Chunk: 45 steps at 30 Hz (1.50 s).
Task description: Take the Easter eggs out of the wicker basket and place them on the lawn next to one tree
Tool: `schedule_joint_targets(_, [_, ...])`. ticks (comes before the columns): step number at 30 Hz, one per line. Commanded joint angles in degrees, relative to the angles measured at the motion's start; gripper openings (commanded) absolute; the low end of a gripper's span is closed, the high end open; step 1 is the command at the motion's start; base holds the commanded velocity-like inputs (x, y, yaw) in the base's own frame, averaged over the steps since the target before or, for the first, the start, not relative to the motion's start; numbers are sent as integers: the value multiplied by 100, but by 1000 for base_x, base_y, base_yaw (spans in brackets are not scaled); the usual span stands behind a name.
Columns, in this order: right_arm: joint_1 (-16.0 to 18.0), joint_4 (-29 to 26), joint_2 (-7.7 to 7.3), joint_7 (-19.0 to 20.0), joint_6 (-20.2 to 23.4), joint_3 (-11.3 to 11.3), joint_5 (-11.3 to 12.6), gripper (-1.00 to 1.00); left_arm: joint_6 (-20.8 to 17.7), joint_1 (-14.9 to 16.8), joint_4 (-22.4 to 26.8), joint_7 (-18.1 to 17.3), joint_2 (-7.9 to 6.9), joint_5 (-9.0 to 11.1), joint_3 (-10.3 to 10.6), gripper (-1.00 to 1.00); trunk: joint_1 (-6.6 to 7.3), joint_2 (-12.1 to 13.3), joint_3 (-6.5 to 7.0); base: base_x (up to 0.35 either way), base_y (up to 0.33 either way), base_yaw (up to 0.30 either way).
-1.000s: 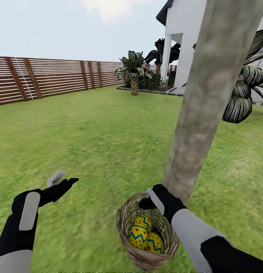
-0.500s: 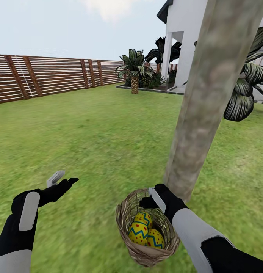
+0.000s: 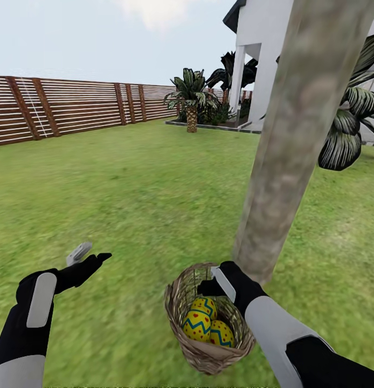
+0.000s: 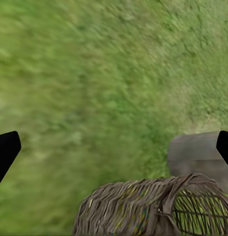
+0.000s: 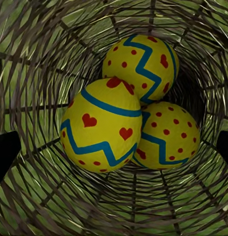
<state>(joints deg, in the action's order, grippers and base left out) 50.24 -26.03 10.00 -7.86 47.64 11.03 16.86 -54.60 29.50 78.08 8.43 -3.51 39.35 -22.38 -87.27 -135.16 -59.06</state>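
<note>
The lawn [image 3: 127,183] is spread wide beneath a slatted wooden fence [image 3: 74,108] and a white house [image 3: 262,59]. A thick, mottled grey-brown tree [image 3: 295,140] is planted close in front of the robot, right of centre. The wicker basket [image 3: 181,310] is seen just beside the foot of the trunk, tilted toward the camera, with all three Easter eggs [image 3: 206,323] lying bunched together inside it.

The right gripper [image 3: 211,284] is placed at the basket's far rim; in the right wrist view its dark fingertips [image 5: 5,152] are seen at the two edges, well apart, with nothing between them, and the eggs lie straight ahead. The left gripper [image 3: 89,254] is held out over bare grass, spread wide and empty.

The first egg is judged not yet taken out; the removal step appears to be just beginning. For the next move, the right gripper would need to be lowered into the mouth and closed around the topmost egg [image 5: 101,125] without the weave being caught.
</note>
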Motion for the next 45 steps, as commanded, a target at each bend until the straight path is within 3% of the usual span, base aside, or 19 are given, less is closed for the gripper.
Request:
schedule_joint_targets(1, [4,-4,0,-51,18,23,62,100,-24,3,6,54,0,64,-4,100,-21,-44,-24,0,0,0])
schedule_joint_targets(4, [24,1,0,-44,29,29,256,100,-24,3,6,54,0,64,-4,100,-87,-164,-78,0,0,0])
schedule_joint_targets(7, [253,327,0,-64,43,36,1013,100,-24,3,6,54,0,64,-4,100,-153,-285,-131,0,0,0])
schedule_joint_targets(10, [561,902,0,-87,-58,39,1494,100,-26,3,6,54,0,64,-4,100,-219,-405,-185,0,0,0])
schedule_joint_targets(20, [657,1116,0,-102,-379,39,1609,100,-25,3,6,54,0,64,-4,100,-439,-806,-365,0,0,0])
schedule_joint_targets(45, [670,1050,0,-99,-411,83,1549,100,-26,3,6,54,-2,64,-4,100,-504,-841,-919,0,0,0])
